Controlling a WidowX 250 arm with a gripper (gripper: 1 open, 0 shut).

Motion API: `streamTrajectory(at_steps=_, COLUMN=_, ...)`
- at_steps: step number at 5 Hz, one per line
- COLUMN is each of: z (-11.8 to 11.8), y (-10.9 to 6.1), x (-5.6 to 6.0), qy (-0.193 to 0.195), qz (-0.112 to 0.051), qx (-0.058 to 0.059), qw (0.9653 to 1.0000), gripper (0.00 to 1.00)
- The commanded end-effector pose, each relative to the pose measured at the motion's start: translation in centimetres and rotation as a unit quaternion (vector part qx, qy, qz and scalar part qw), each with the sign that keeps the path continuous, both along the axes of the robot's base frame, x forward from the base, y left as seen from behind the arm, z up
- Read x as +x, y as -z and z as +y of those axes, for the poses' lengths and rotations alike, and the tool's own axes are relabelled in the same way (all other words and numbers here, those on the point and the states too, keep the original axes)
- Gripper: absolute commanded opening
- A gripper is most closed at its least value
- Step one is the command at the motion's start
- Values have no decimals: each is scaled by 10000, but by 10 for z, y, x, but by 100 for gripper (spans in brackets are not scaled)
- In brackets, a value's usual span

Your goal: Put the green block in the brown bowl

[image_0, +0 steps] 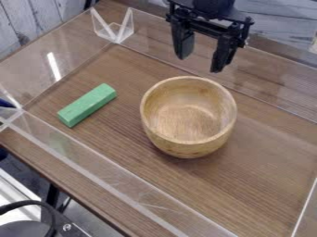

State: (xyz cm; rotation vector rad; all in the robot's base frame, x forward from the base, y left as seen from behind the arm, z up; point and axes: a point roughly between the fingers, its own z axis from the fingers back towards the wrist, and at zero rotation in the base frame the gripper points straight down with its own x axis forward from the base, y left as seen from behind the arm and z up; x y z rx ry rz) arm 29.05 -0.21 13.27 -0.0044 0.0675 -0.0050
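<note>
The green block (87, 105) lies flat on the wooden tabletop at the left, angled with one end toward the back right. To its right stands the brown bowl (188, 116), round, light wood, upright and empty. My gripper (203, 52) hangs in the air above and behind the bowl's far rim, pointing down. Its two black fingers (183, 43) stand apart with nothing between them. The block is well to the left of and nearer the camera than the gripper.
Low clear plastic walls (50, 56) run around the tabletop's edges. A small clear plastic stand (113, 25) sits at the back left corner. Bare wood (111, 153) lies in front of the block and bowl.
</note>
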Motion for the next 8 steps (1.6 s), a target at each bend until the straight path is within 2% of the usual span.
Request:
streamTrajectory(at_steps=1, z=10, y=4, x=-6, qy=7, qz=81, qx=20, qw=10000, gripper=100)
streamTrajectory(at_steps=2, z=29, y=4, x=-24, qy=16, qz=72, qx=34, qw=10000, gripper=100)
streamTrajectory(at_steps=3, z=61, y=-2, x=-40, qy=-49, qz=-33, qx=32, qw=10000, gripper=100)
streamTrajectory(at_steps=4, z=97, y=-4, x=-51, qy=-136, qz=-96, qx=40, qw=9999, gripper=100)
streamTrajectory(at_steps=5, z=127, y=2, x=-61, qy=-232, qz=-117, qx=49, qw=9997, gripper=100)
streamTrajectory(at_steps=6, z=147, y=16, x=-69, qy=-310, qz=-110, qx=51, qw=9994, gripper=100)
streamTrajectory(at_steps=8, z=161, y=45, x=-73, qy=-290, qz=-49, qx=43, qw=9996, gripper=100)
